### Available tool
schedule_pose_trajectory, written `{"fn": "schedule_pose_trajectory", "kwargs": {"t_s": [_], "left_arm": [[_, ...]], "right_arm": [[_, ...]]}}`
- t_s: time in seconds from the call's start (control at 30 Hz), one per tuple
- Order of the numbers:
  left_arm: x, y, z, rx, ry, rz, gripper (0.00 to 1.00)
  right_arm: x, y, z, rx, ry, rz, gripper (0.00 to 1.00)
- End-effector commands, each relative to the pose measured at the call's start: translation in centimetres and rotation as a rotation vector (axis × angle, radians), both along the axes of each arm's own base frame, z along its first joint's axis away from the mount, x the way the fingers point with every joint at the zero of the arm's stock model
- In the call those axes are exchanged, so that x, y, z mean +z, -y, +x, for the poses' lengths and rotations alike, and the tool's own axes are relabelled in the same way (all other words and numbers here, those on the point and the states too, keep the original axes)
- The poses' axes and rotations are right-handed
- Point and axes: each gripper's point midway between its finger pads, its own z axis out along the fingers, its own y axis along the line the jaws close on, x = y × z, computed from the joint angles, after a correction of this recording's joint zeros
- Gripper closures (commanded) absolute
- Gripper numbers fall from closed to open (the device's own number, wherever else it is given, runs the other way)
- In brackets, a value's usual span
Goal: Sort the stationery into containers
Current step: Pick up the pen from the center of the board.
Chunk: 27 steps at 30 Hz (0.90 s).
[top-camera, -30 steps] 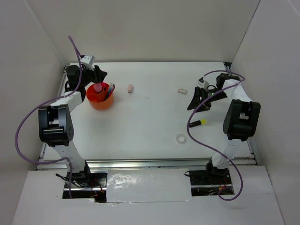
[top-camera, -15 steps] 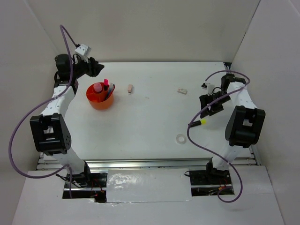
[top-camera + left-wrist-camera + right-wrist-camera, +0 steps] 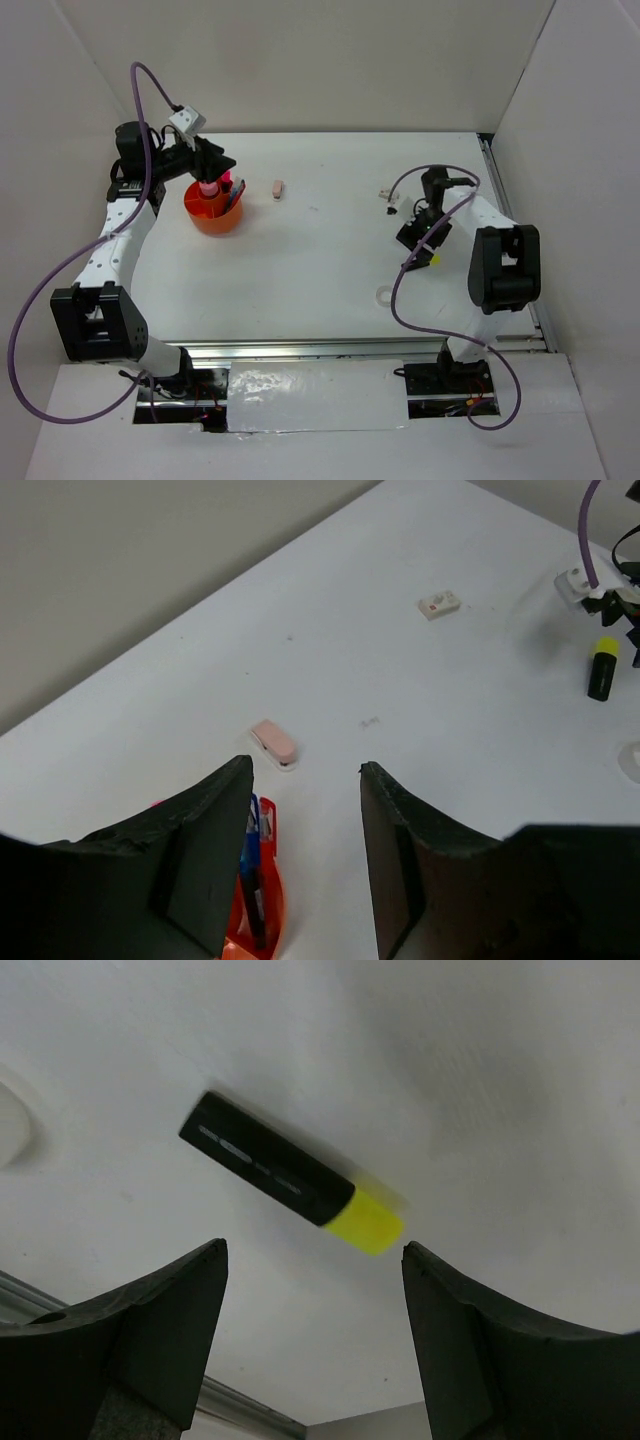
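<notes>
White table (image 3: 320,270): orange tub (image 3: 213,217) near the far-left corner with a blue pen (image 3: 251,842) inside; pink eraser (image 3: 278,188) just right of it; white eraser (image 3: 388,194), yellow-black highlighter (image 3: 285,1178) and clear tape ring (image 3: 384,295) lie toward the right edge. Left gripper (image 3: 305,810) hangs above the tub, jaws apart, empty. Right gripper (image 3: 312,1258) hangs over the yellow-black highlighter, jaws wide, gripping nothing.

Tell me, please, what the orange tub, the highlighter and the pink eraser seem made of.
Orange tub: probably moulded plastic, evenly coloured, slightly glossy. Highlighter: hard plastic, smooth black barrel, yellow end. Pink eraser: likely rubber or vinyl, dull surface; too small to confirm.
</notes>
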Motion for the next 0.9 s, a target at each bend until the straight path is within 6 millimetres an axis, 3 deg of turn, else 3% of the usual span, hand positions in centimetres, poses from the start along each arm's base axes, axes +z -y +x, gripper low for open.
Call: {"fn": "schedule_pose_trajectory", "kwargs": {"t_s": [0.0,0.4,0.53,0.63,0.87], "left_arm": [[0.5,0.2,-1.1,-0.029,-0.017,0.001,0.41],[0.9,1.0,-1.6,-0.067,-0.032,-0.059,0.36],[0.8,0.9,-1.8,-0.057,-0.027,-0.049,0.36],[0.9,0.8,-1.9,-0.041,-0.010,-0.028,0.37],[1.4,0.7,-2.6,-0.049,0.045,0.034,0.39]], "right_arm": [[-0.7,-0.6,1.7,0.092,0.051,-0.054,0.23],[-5.5,-3.4,-0.4,0.268,0.001,-0.113,0.27],[-5.7,-4.2,-0.1,0.290,0.011,-0.115,0.30],[-6.1,-4.7,0.1,0.307,0.007,-0.130,0.40],[-5.7,-5.0,0.9,0.213,-0.047,-0.104,0.89]]}}
